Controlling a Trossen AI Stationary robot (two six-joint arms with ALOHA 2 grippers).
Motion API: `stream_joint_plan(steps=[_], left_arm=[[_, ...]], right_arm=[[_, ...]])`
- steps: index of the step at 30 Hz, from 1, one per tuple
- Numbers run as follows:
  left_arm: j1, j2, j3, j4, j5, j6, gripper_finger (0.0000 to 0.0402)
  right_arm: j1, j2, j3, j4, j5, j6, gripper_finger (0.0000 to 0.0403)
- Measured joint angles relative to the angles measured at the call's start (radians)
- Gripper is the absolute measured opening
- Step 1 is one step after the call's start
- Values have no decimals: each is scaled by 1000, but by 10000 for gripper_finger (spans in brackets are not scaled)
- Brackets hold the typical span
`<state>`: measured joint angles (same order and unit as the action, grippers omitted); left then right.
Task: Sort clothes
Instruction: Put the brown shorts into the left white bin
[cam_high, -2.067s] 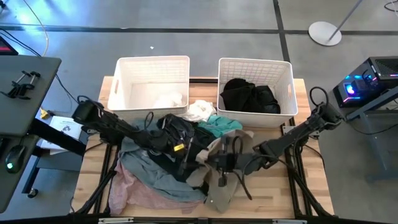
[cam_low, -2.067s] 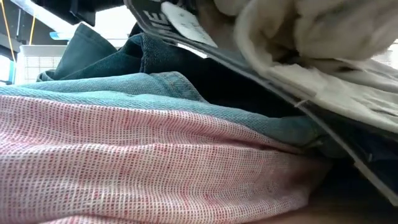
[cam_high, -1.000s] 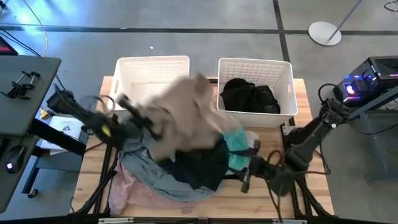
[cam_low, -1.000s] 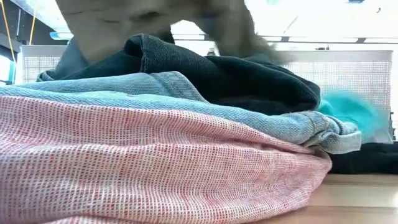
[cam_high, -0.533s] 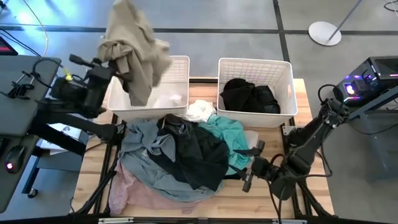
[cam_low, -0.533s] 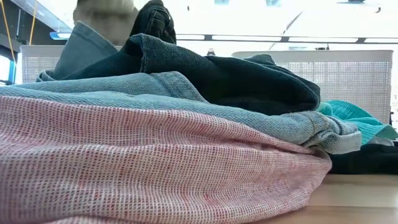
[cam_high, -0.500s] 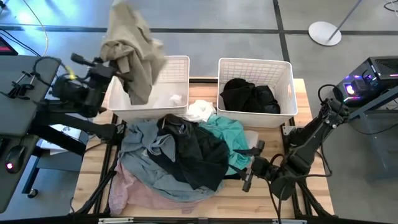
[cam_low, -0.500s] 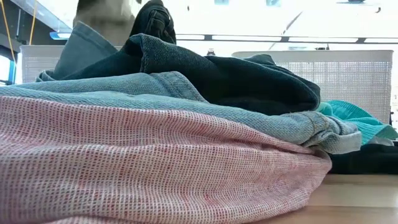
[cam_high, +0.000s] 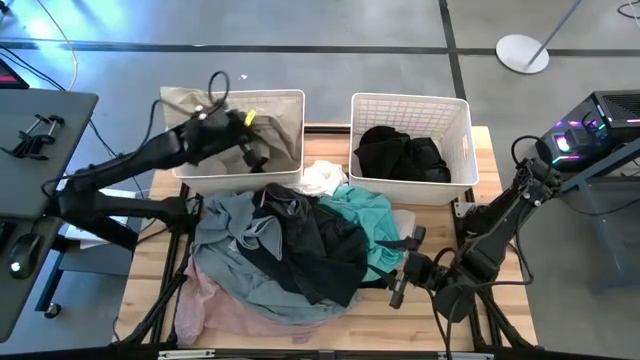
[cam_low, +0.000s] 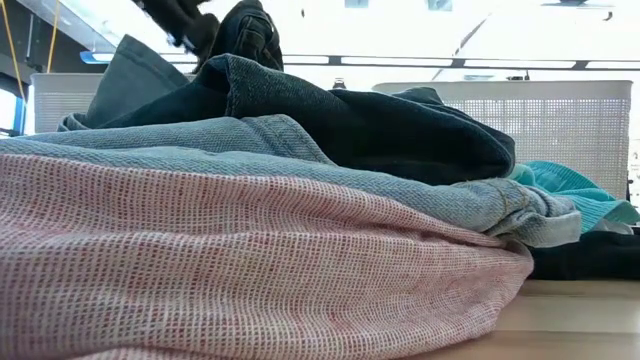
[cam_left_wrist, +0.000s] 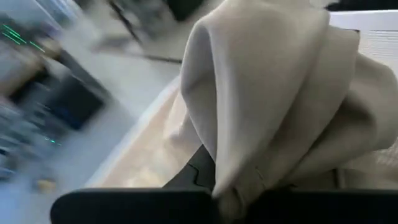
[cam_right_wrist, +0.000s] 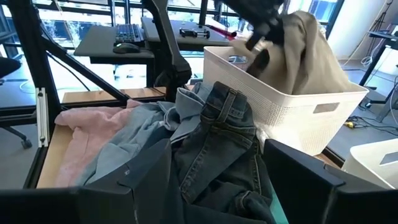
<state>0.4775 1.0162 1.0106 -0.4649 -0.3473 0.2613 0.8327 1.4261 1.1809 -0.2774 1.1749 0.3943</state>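
Clamping a beige fabric garment (cam_high: 195, 103), the left claw (cam_high: 243, 150) hung over the white slatted plastic basket on the left (cam_high: 290, 100), its fingers pinched tight on the cloth. That garment draped over the basket's far rim and down into it. In the white slatted plastic basket on the right (cam_high: 460, 110) lay a black garment (cam_high: 400, 155). On the wooden bench (cam_high: 150, 270) before the baskets sat the heap: dark denim jeans (cam_high: 325, 250) on top, grey-blue denim (cam_high: 225, 225), a teal piece (cam_high: 375, 215), a white piece (cam_high: 322, 177) and pale pink cloth (cam_high: 200, 300) underneath. The right claw (cam_high: 400, 270) hung well above the bench at the heap's right edge, fingers spread wide and gripping nothing.
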Motion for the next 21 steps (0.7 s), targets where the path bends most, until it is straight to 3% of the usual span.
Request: stream_joint_plan(steps=[5, 7, 14, 21], left_arm=[[196, 174, 1, 8, 403, -148, 0], [249, 260, 1, 7, 504, -172, 1], [352, 476, 15, -58, 441, -180, 57], [397, 462, 188, -362, 523, -164, 178]], right_arm=[[-13, 0, 0, -36, -5, 51, 246], [-19, 0, 0, -61, -6, 80, 246], [-35, 1, 0, -131, -62, 174, 246], [-36, 1, -1, -152, -69, 192, 246]])
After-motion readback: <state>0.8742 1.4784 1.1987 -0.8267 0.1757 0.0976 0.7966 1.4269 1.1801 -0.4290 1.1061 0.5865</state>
